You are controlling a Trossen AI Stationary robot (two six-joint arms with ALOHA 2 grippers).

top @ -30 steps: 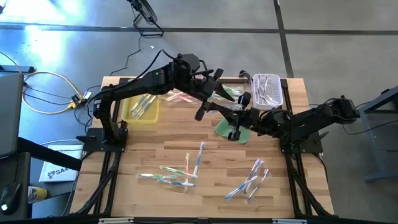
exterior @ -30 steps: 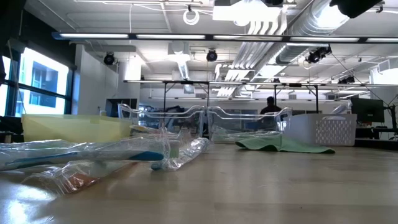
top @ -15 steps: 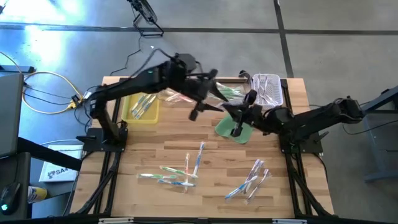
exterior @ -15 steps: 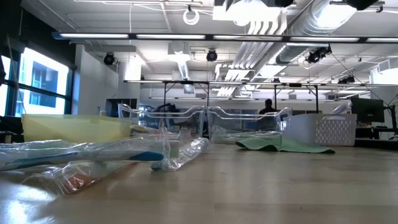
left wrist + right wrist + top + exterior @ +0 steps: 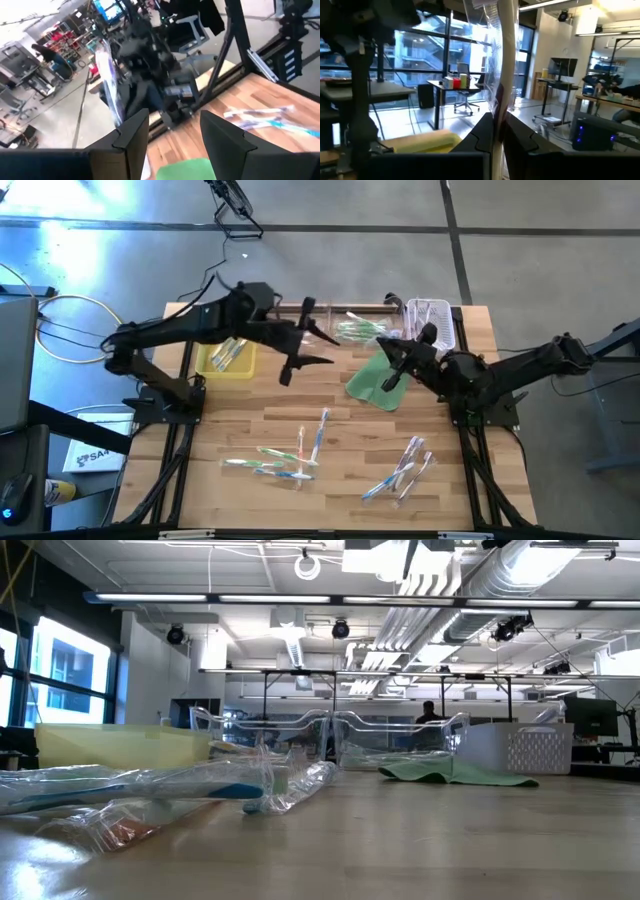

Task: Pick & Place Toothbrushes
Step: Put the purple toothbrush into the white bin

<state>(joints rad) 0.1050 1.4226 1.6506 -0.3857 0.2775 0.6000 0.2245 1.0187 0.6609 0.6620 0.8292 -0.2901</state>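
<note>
My right gripper (image 5: 499, 135) is shut on one wrapped toothbrush (image 5: 502, 75), a whitish stick in clear film, held in the air over the table's far middle (image 5: 360, 328). My left gripper (image 5: 175, 142) stands open with nothing between its fingers, to the left of that toothbrush (image 5: 322, 348). Its wrist view shows the held toothbrush (image 5: 107, 75) farther off. Loose toothbrushes (image 5: 290, 455) lie flat on the wood near the front, with more of them (image 5: 405, 470) to their right. Neither gripper shows in the low view. My right gripper pinches the wrapped toothbrush between its two fingers, near the end closest to the gripper (image 5: 498, 117). The fingers come roughly level from the table's right side. The rest of the toothbrush sticks out beyond the fingertips, lifted clear of the table.
A green cloth (image 5: 375, 380) lies below the held toothbrush. A yellow tray (image 5: 225, 358) with toothbrushes sits at the far left. A white basket (image 5: 430, 325) with toothbrushes sits at the far right. The low view also shows the white basket (image 5: 530, 745).
My left gripper has drawn back toward the table's left edge, away from the toothbrush, and has rolled as it went. The toothbrush has stayed in my right gripper, which has shifted a little toward the right edge and tipped its fingers upward.
</note>
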